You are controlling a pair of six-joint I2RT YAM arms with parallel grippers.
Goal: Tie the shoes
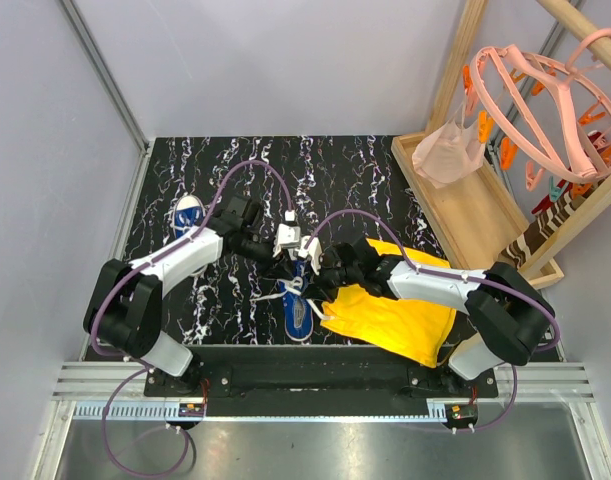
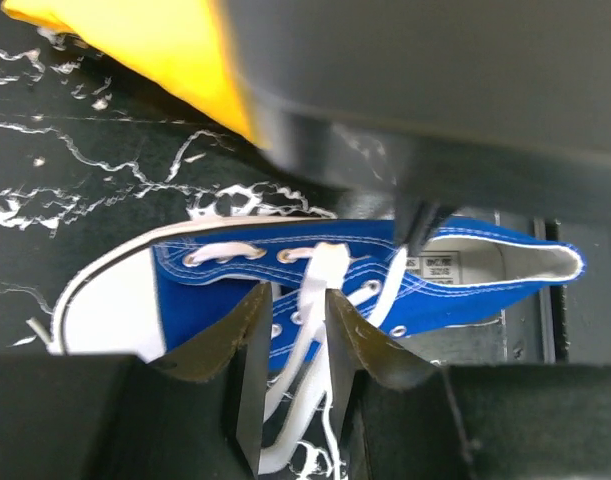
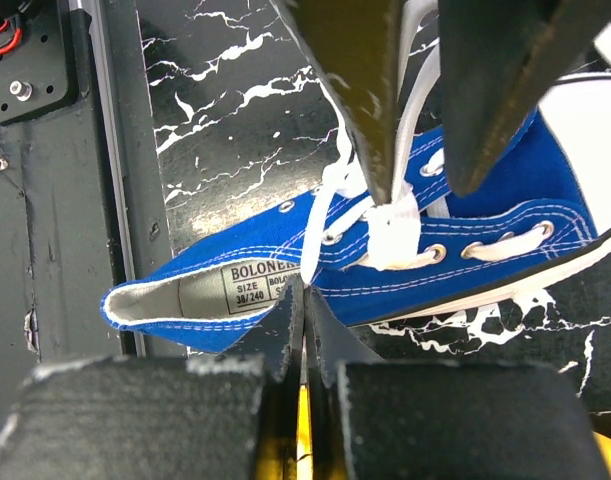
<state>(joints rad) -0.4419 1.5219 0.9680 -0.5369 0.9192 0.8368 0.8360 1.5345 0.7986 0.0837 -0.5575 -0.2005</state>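
Note:
One blue shoe (image 1: 297, 314) lies near the table's front edge, its heel toward the arm bases; its white toe cap (image 2: 100, 305) and size label (image 3: 247, 285) show in the wrist views. The other shoe (image 1: 189, 212) rests at the far left. My left gripper (image 2: 293, 312) hovers over the eyelets, open, with a raised white lace (image 2: 320, 275) running through the gap between its fingers (image 3: 370, 120). My right gripper (image 3: 304, 290) is over the shoe's opening, jaws pressed together on a taut strand of the lace (image 3: 320, 215). In the top view both grippers (image 1: 295, 262) (image 1: 322, 280) meet above this shoe.
A yellow cloth (image 1: 395, 315) lies just right of the near shoe, under my right arm. A wooden rack (image 1: 465, 200) with a pink peg hanger (image 1: 545, 110) stands at the right. The metal front rail (image 3: 115, 200) runs beside the shoe's heel.

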